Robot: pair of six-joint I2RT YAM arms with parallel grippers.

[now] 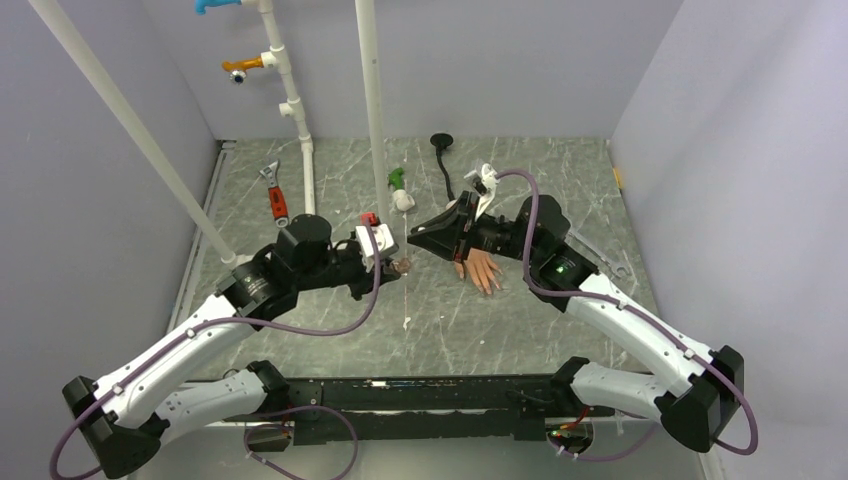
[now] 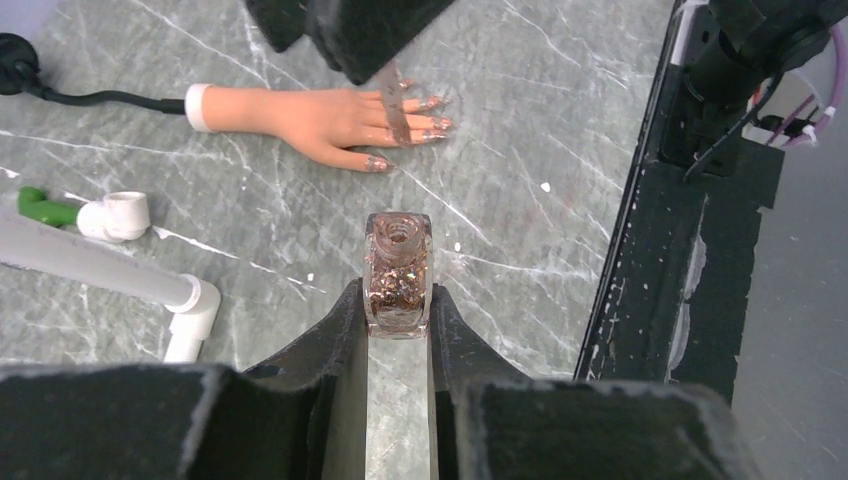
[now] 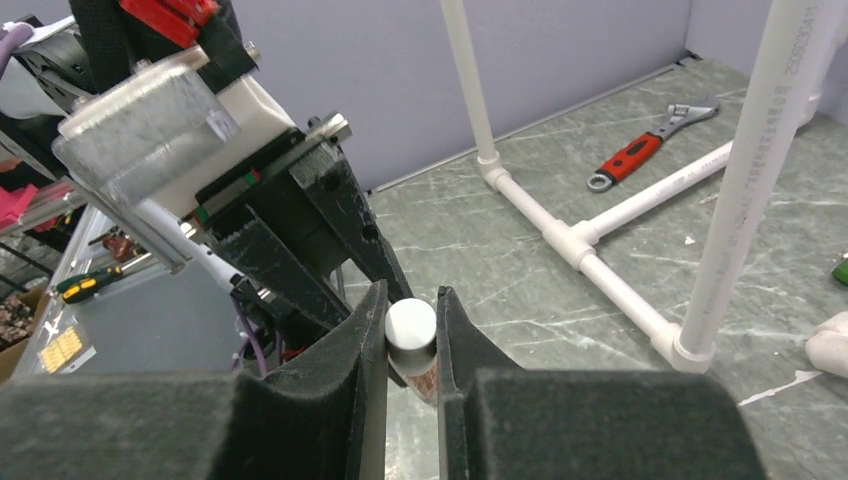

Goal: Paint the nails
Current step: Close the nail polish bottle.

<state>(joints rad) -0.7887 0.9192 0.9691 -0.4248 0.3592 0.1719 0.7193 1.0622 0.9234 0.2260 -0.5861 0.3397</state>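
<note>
The peach mannequin hand (image 2: 320,115) lies flat on the marble table, fingers pointing to the front; it also shows in the top view (image 1: 482,270). Its nails (image 2: 436,122) look glittery. My left gripper (image 2: 398,300) is shut on a small clear polish bottle (image 2: 398,272) of copper glitter, neck open, held upright; in the top view the bottle (image 1: 403,266) is left of the hand. My right gripper (image 3: 411,322) is shut on the white cap (image 3: 411,326). Its brush (image 2: 392,100) hangs over the hand's fingers in the left wrist view. The right gripper (image 1: 418,238) sits above the bottle.
A white PVC pipe frame (image 1: 300,120) stands at the back left. A red-handled wrench (image 1: 275,198) and a green and white fitting (image 1: 401,190) lie behind the grippers. The hand's black stem (image 1: 441,142) runs to the back. A grey wrench (image 1: 600,255) lies right.
</note>
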